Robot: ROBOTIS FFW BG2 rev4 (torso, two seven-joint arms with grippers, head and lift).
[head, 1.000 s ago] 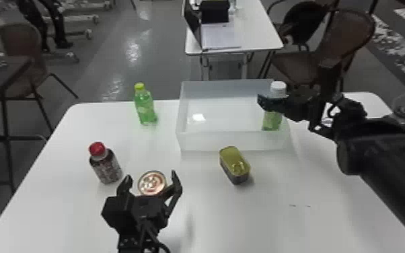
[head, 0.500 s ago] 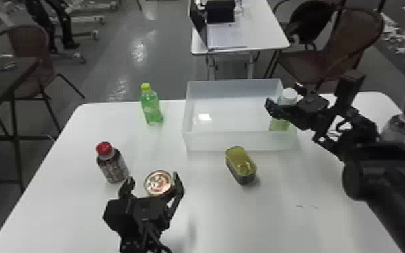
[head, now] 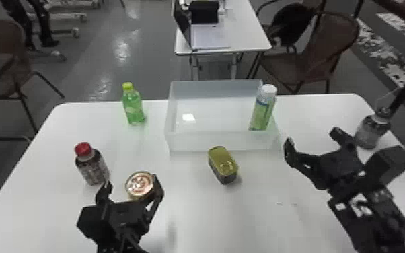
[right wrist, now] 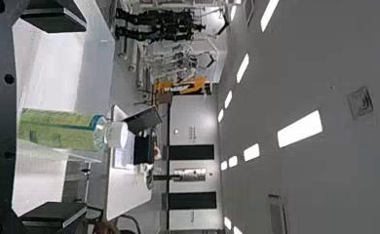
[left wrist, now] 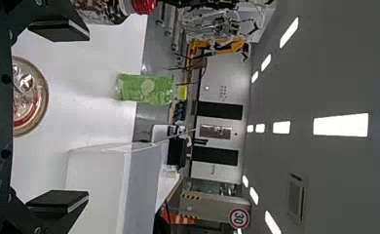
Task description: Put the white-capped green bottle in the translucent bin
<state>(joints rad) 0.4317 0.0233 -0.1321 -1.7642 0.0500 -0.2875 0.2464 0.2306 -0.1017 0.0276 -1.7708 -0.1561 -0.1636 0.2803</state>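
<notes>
Inside the translucent bin (head: pixel 218 142), towards its three o'clock end, the white-capped green bottle (head: pixel 261 112) is standing cap up. Its base is probably carrying all its weight, since nothing is gripping it; whether it is touching the end wall, I am not able to tell. Off at the bottle's four o'clock, just outside the bin, my right pincer (head: pixel 314 144) is hanging over the table (head: pixel 262 215) with its fingers spread, wide enough, I am judging, to be leaving the bottle free. Down at the table's seven o'clock, my left pincer (head: pixel 132 191) is idling, spread too, near the round can (head: pixel 139 182), presumably to be staying out of the other arm's way. The rectangular tin (head: pixel 223 165) is lying by the bin's six o'clock wall, and the yellow-capped green bottle (head: pixel 133 107) is standing beyond its nine o'clock wall. The placing is looking complete to me; what is remaining is drawing clear without brushing the rim or tipping the bottle.
</notes>
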